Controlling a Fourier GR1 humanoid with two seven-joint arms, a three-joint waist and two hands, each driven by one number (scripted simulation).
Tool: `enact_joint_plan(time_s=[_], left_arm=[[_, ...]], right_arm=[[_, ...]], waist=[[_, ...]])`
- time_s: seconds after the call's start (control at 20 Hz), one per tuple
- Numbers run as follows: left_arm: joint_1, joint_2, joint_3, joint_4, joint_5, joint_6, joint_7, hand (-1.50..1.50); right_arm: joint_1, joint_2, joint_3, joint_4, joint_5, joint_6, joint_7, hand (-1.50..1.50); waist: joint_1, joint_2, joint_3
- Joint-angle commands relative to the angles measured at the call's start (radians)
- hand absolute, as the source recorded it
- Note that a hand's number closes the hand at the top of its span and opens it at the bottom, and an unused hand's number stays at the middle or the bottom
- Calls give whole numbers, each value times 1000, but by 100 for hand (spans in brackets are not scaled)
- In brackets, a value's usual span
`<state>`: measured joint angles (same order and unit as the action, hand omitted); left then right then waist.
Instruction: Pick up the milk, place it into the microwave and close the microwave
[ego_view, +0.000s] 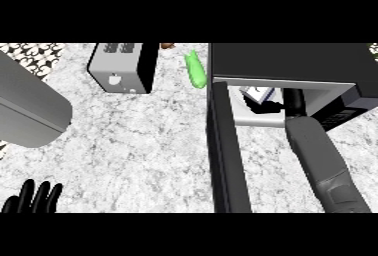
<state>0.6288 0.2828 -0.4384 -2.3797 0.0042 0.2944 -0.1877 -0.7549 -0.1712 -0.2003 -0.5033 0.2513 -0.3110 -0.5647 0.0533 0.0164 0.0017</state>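
Note:
The milk carton (256, 92), white with blue marks, is inside the open microwave (295, 62) at the upper right, held in my right hand above its light floor. My right hand (270, 106) reaches into the cavity and curls against the carton's near side, hiding its lower part. The grey right forearm (325, 165) runs in from the lower right. The microwave's dark door (225, 155) stands swung open, pointing toward me, just left of that arm. My left hand (33, 197) rests open at the lower left edge, fingers up.
A silver and black toaster (122, 67) stands at the back centre-left. A green vegetable (195, 70) lies between it and the microwave, with a small brown item (167, 45) behind. A large grey rounded object (29, 112) fills the left side. The counter (140, 150) is speckled grey stone.

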Motion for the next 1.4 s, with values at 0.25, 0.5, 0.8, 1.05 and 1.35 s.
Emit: enact_joint_plan(time_s=[0.25, 0.5, 0.8, 1.05, 1.35], left_arm=[[-36, 10, 49, 44, 18, -14, 6, -150], [-2, 19, 42, 32, -2, -14, -16, -150], [-37, -2, -1, 69, -42, -9, -23, -150], [13, 13, -16, 50, -68, -8, -44, -150], [18, 5, -19, 36, -87, 8, -18, -150]], right_arm=[[-131, -87, -50, 167, 65, -271, -87, 150], [-169, -48, 32, 294, 158, -262, -70, -150], [-241, -47, 44, 361, 178, -200, -46, -150], [-292, -6, 29, 378, 170, -225, -3, -150], [-276, -44, -13, 370, 137, -231, -44, -150]], waist=[[25, 18, 1], [37, 14, 1], [32, 16, 1], [32, 8, 1], [20, 8, 1]])
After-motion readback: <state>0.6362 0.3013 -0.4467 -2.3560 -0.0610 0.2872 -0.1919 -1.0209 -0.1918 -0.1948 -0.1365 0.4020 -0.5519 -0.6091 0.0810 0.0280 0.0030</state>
